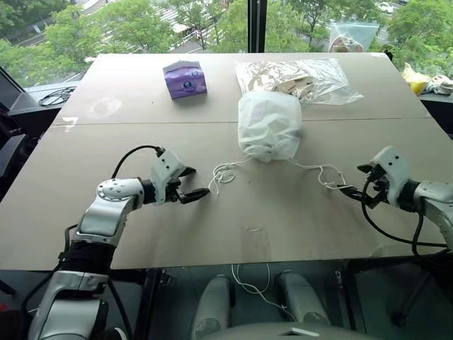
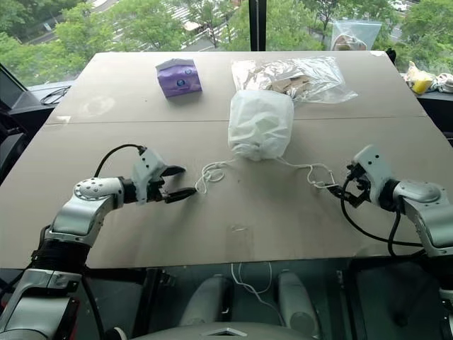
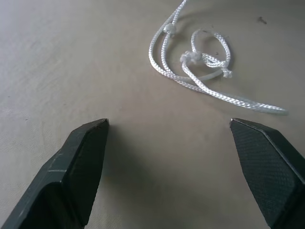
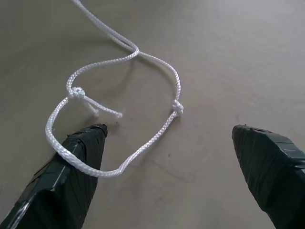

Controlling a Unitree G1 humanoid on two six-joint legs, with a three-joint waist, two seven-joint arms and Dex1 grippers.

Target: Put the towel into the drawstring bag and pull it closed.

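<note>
White drawstring bag [image 1: 269, 126] sits bulging mid-table, mouth cinched, towel presumably inside, unseen. We see left gripper [image 1: 196, 193] and right gripper [image 1: 352, 190] spread wide, holding nothing, cords [image 3: 200, 71] slack by each, likely just released.

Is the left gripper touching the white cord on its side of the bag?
Apart. In the left wrist view, the left gripper is open, and bare table separates its fingers from the cord.
</note>
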